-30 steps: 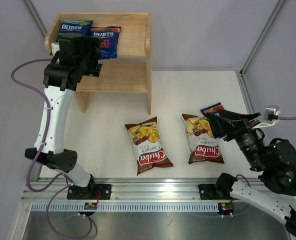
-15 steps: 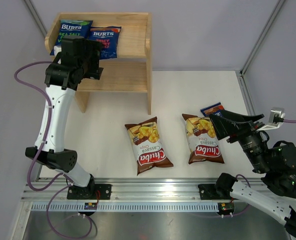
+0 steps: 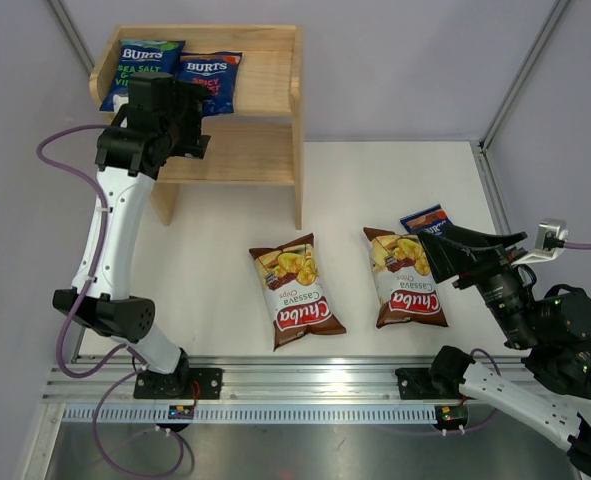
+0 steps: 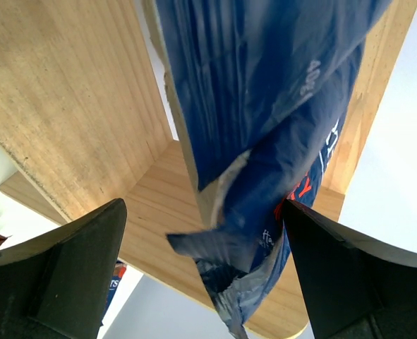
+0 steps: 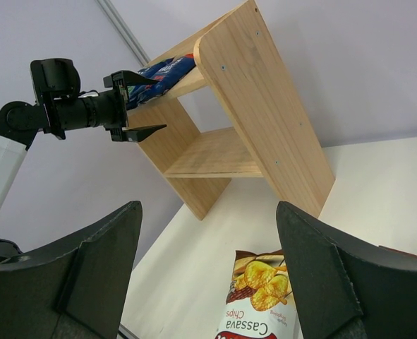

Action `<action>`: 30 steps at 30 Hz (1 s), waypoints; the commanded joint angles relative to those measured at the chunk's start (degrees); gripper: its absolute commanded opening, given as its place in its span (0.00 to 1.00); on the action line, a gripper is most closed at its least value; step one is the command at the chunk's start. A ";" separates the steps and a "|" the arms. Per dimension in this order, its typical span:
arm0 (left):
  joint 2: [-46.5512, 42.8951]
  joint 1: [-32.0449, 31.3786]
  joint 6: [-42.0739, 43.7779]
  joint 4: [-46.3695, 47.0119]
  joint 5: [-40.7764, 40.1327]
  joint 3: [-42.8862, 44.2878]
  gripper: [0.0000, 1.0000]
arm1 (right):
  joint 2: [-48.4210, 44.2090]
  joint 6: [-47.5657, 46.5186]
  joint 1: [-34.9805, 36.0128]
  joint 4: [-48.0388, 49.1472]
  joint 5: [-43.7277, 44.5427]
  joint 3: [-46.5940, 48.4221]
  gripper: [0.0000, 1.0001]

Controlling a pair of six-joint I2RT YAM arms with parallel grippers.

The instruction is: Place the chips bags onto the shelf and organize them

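Two blue Burts chips bags lie on the top of the wooden shelf [image 3: 265, 70]: one with green text [image 3: 145, 62] and one with a red label [image 3: 211, 80]. My left gripper [image 3: 197, 118] hangs open at the shelf's front. In the left wrist view the red-label bag's [image 4: 264, 106] lower edge hangs over the shelf [image 4: 67, 106] between the spread jaws, unclamped. Two Chuba bags [image 3: 295, 290] [image 3: 405, 277] lie flat on the table. My right gripper [image 3: 455, 255] hovers open over a third blue bag [image 3: 425, 217], which it partly hides. The right wrist view shows one Chuba bag [image 5: 261, 304] below it.
The shelf's lower tier [image 3: 240, 150] holds nothing. Its right side panel [image 3: 298, 150] stands between the shelf and the bags on the white table [image 3: 215, 260]. Metal frame posts [image 3: 520, 75] rise at the back corners, and a rail [image 3: 295, 385] runs along the near edge.
My left arm has shifted slightly right and back from the shelf top, uncovering more of the green-text bag. My right gripper has drifted a little right and down.
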 commanded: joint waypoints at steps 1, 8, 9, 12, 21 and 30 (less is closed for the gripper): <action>2.54 0.01 -1.07 1.02 -1.49 2.22 0.95 | -0.58 -0.49 -0.26 0.49 2.38 -0.46 0.84; 7.46 1.07 -0.63 -0.65 -1.67 9.34 0.95 | -1.46 -0.93 -0.26 -0.39 3.00 -1.08 0.84; 7.99 1.15 -0.37 -0.57 -1.58 9.78 0.95 | -1.63 -1.19 -0.26 -0.39 3.09 -1.16 0.84; 7.29 1.07 0.33 0.57 -1.23 9.52 0.96 | -1.90 -1.45 -0.26 -0.39 3.44 -1.34 0.84; 0.18 0.63 5.33 7.07 -1.93 5.74 0.99 | 1.52 -1.72 -0.26 -0.91 2.47 -1.08 0.84; -9.22 0.63 13.16 9.53 -0.89 1.45 0.99 | 21.02 -4.53 -0.35 -16.27 7.03 8.14 0.95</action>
